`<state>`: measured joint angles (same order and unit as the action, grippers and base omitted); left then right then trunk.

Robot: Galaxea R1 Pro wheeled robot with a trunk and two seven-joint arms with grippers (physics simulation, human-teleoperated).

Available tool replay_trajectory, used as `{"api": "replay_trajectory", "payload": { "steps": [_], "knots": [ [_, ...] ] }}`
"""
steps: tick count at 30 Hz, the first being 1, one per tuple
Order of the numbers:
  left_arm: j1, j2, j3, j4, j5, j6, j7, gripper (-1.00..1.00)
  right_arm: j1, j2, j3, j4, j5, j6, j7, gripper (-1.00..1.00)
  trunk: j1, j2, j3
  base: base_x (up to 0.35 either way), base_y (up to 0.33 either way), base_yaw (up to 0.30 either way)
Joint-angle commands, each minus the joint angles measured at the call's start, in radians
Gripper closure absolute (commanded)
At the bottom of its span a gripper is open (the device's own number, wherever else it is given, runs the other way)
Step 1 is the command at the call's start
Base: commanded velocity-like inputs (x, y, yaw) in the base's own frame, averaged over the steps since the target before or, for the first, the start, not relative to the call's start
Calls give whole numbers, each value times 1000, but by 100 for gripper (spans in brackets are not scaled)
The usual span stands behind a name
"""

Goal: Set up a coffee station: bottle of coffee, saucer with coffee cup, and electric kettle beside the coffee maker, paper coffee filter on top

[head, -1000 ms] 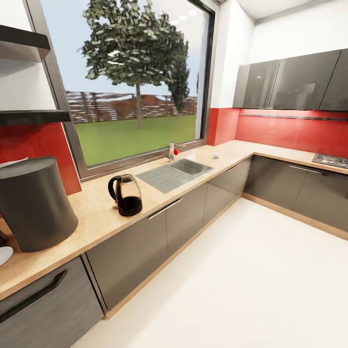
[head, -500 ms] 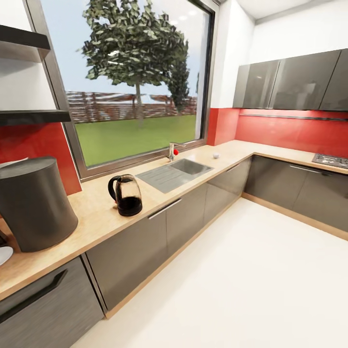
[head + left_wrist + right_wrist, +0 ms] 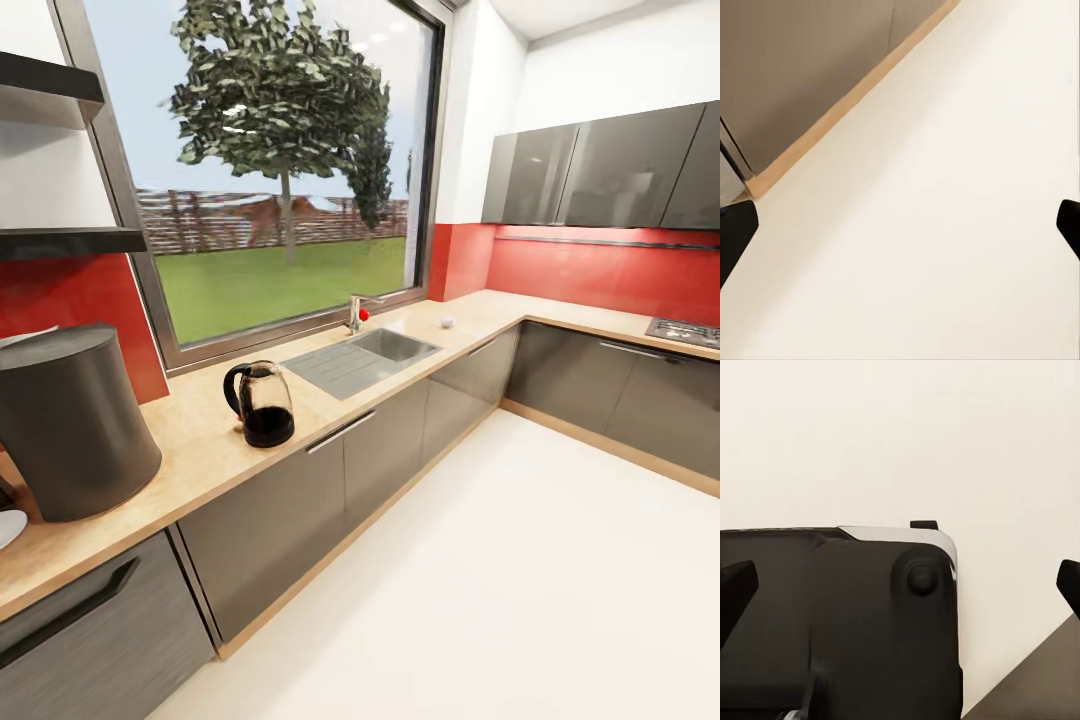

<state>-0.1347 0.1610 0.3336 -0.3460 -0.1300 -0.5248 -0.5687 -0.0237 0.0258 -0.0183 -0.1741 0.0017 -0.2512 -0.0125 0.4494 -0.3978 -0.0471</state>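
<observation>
Your glass electric kettle with the black handle and base stands upright on the light wooden countertop, between the big dark grey cylindrical coffee maker and the steel sink, apart from both. It looks dark in its lower part, so judge it part-full: heavy, rigid, slick and breakable glass. Take it by the handle loop and keep it level. A white saucer edge peeks out beside the coffee maker. Your left gripper and right gripper both hang wide open and empty over the pale floor.
</observation>
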Motion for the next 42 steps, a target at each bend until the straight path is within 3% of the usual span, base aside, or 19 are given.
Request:
{"api": "replay_trajectory", "payload": {
  "steps": [1,8,9,12,17,21,24,28,32,37,39,40,41,42],
  "knots": [
    [-7,-1,8,-5,-11,1,-10,-100,-1,0,-1,1,0,-3,-1,-100,1,-2,-2,0,0,0],
    [-47,-2,10,-44,-10,40,-49,-100,-1,2,1,1,1,-5,-1,-100,1,-2,-2,0,0,0],
    [-403,-2,11,-162,-8,442,-554,-100,-1,2,2,1,1,-5,-1,-100,1,-2,-2,0,0,0],
    [-424,-6,15,-302,8,586,-595,-100,-1,3,3,2,1,-5,-1,-100,1,-2,-2,0,0,0],
    [-432,-35,10,-530,70,779,-608,-100,-1,3,5,2,2,-5,-1,-100,1,-2,-2,0,0,0],
    [-455,-59,7,-673,87,903,-608,-100,-1,5,6,2,3,-5,-1,-100,1,-2,-2,0,0,0],
    [-490,-76,7,-719,90,960,-607,-100,-1,5,6,2,3,-5,-1,-100,1,-2,-2,0,0,0],
    [-578,-86,6,-738,84,1005,-600,-100,-1,5,6,2,3,-5,-1,-100,1,-2,-2,0,0,0],
    [-614,-68,6,-741,69,1013,-557,-100,-1,3,5,2,3,-5,-1,-100,1,-2,-2,0,0,0],
    [-619,8,10,-742,35,1013,-512,-100,-1,-2,0,3,2,-4,-2,-100,1,-2,-2,0,0,0],
    [-614,19,14,-745,31,1007,-496,-100,-1,-5,0,3,2,-4,-4,-100,1,-2,-2,0,0,0],
    [-611,22,14,-747,30,1004,-470,-100,-1,-6,-1,3,0,-3,-5,-100,1,-2,-2,0,0,0],
    [-606,25,7,-749,28,999,-390,-100,-1,-6,-2,3,-1,-3,-7,-100,1,-2,-2,0,0,0],
    [-606,25,6,-749,28,998,-364,-100,-1,-6,-3,2,-1,-3,-10,-100,1,-2,-2,0,0,0]
  ]
}}
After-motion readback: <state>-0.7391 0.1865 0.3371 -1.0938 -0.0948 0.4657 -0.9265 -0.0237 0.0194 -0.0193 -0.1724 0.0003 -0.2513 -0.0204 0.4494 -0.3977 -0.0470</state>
